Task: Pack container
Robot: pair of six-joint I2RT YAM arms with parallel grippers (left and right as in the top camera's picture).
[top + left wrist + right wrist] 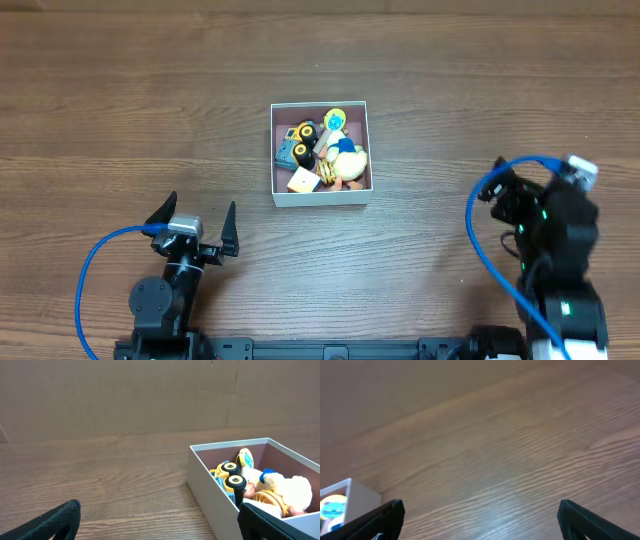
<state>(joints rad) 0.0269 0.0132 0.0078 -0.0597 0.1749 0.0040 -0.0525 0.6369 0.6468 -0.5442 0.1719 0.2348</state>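
**Position.** The container [320, 198] sits near the middle of the tabletop [120, 90], slightly toward the far edge. It holds a heap of small toys [335, 150], including a blue toy vehicle [291, 151] with yellow wheels. In the left wrist view the heap comes up to about rim height.

**Hands.**
1. The left hand [200, 212] is near the near edge, to the left of the container and well apart from it. Its 2 fingers are spread wide and hold nothing.
2. The right hand [477, 510] is toward the right edge. Its wrist view shows both fingers spread wide with bare tabletop between them. Only a corner of the container [347, 491] shows at the left of that view.

**Handling (judgement).**
- The walls [210, 485] look thin and card-like. Expect a light shell that flexes under a pinch at mid-wall.
- The loose toys probably make up most of the weight. They are likely to shift or spill if the container tilts.
- The smooth tabletop suggests the container slides easily when pushed.

**Grip point (judgement).**
- Pinch 1 wall close to a corner, where the shell is likely stiffest, with 1 finger inside and 1 outside.
- The left-hand corners show bare pinkish floor, which leaves room for the inner finger.
- Keep the container level.
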